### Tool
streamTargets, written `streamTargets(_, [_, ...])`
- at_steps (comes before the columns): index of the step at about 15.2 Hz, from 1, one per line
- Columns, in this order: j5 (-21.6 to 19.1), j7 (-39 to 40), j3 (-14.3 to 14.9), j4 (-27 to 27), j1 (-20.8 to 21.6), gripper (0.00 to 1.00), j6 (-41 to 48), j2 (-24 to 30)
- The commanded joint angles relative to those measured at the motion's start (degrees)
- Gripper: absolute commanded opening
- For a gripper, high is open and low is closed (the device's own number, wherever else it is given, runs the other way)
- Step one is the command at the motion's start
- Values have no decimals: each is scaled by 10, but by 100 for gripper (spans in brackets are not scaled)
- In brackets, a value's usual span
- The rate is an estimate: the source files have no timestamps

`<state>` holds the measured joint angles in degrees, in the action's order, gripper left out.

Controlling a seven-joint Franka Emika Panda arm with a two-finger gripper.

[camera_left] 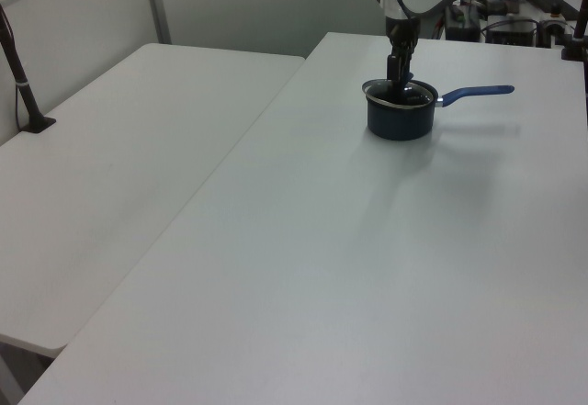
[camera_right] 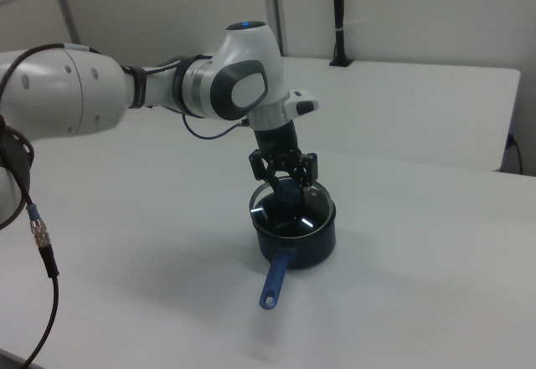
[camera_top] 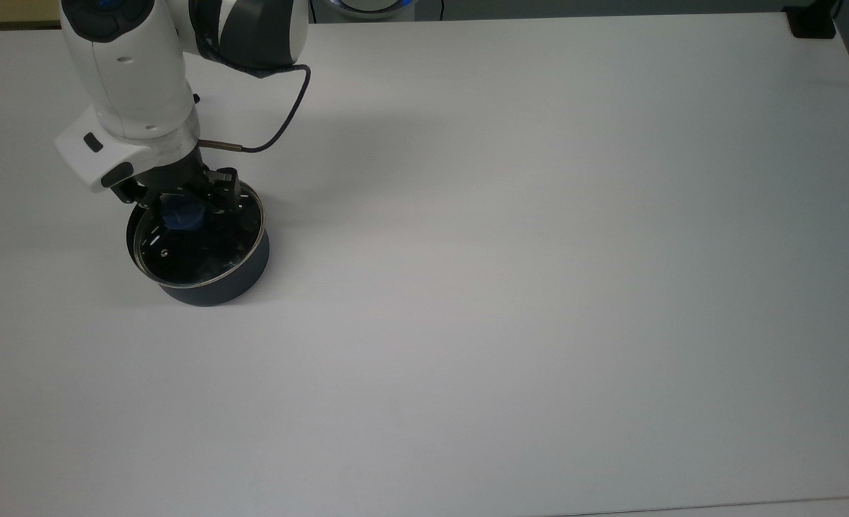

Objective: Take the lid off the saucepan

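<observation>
A robot arm's gripper (camera_right: 285, 187) pinches the blue knob (camera_top: 179, 214) of a glass lid (camera_top: 198, 240), its two fingers (camera_right: 260, 168) closed on either side, as the lid tilts over a dark saucepan (camera_right: 306, 239) near the table's (camera_top: 539, 287) upper edge at the top view's left. One edge of the lid appears to sit low against the rim while the other rides higher. The lift looks best carried straight up until the whole metal rim clears the saucepan, with the pinch kept firm so the tilted glass does not swing or slip. The long blue handle (camera_right: 275, 279) lies clear of the arm, so the saucepan may shift if the lid drags sideways.
</observation>
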<state>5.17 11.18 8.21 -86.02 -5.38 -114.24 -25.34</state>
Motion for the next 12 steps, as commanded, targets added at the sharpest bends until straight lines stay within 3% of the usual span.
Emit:
streamTargets(1, [8, 18, 9, -6, 5, 54, -12, 8])
streamTargets(8, [12, 24, 16, 2, 5, 53, -3, 16])
streamTargets(12, [53, 21, 15, 9, 9, 53, 14, 19])
